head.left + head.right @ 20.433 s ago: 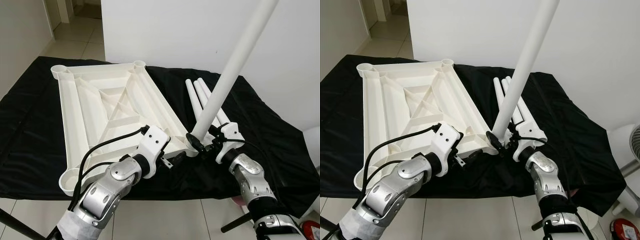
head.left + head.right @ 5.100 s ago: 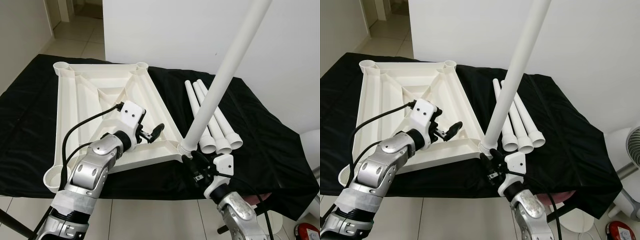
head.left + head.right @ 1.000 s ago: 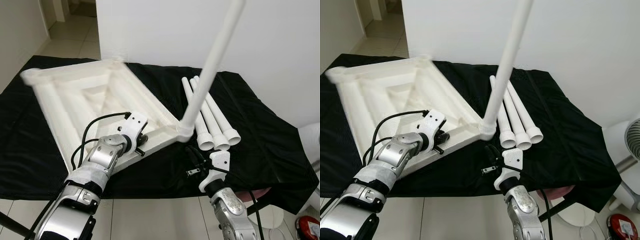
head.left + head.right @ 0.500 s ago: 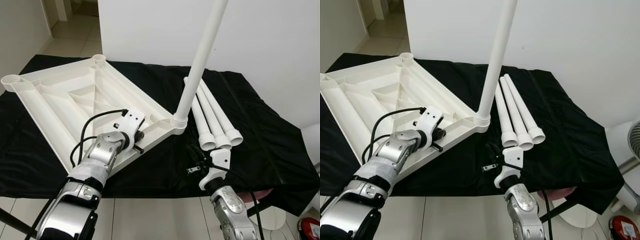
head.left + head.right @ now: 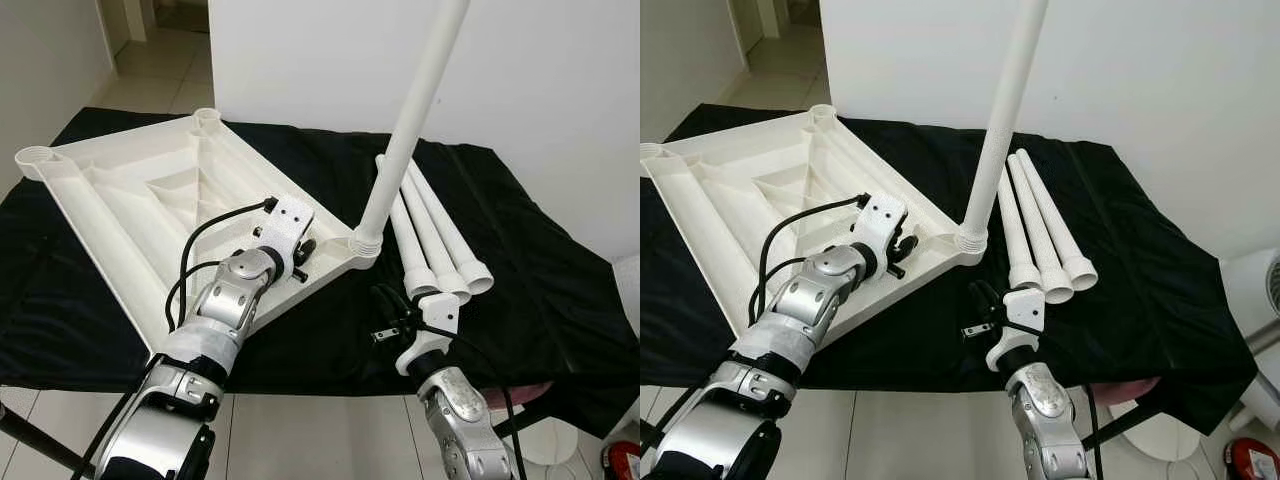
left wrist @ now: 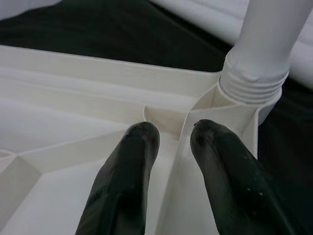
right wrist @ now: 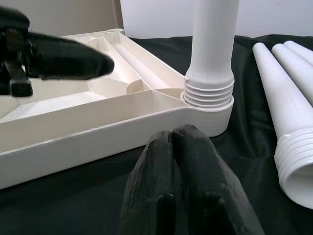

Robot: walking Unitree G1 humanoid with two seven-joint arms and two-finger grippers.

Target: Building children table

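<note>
Tabletop [image 5: 150, 210] of white plastic, lying upside down with ribbed underside up, on the left half of a table draped in black cloth [image 5: 560, 290]. Turned askew to the table's edges: one empty corner socket [image 5: 37, 157] out at the left edge, another [image 5: 207, 116] close to the far edge, a third corner reaching toward the middle of the table. Screwed into that middle corner's socket [image 5: 362, 245], one long white leg [image 5: 410, 120], standing up and leaning slightly to the right, threaded collar seated on the socket rim.

Moving low over the tabletop just beside that same corner, left gripper [image 6: 171, 137], reaching in from the near edge. Black fingers [image 6: 139, 142] slightly spread, tips above the moulded underside, a thin upright rib running below them; gap wider than the rib, not visibly pinching it.

Low over the cloth near the table's near edge, just in front of the legged corner, right gripper [image 7: 173, 142]. Fingers pressed tight together, holding nothing, pointing at the socket and apart from it.

Lying side by side on the cloth to the right of the upright leg, three loose legs [image 5: 430, 230], touching one another, threaded open ends toward the near edge, tips toward the far edge. Nearest one just beside the standing leg's base.

Behind the far edge, a plain white wall [image 5: 550, 80]; off the far left corner, pale tiled floor [image 5: 150, 70]
</note>
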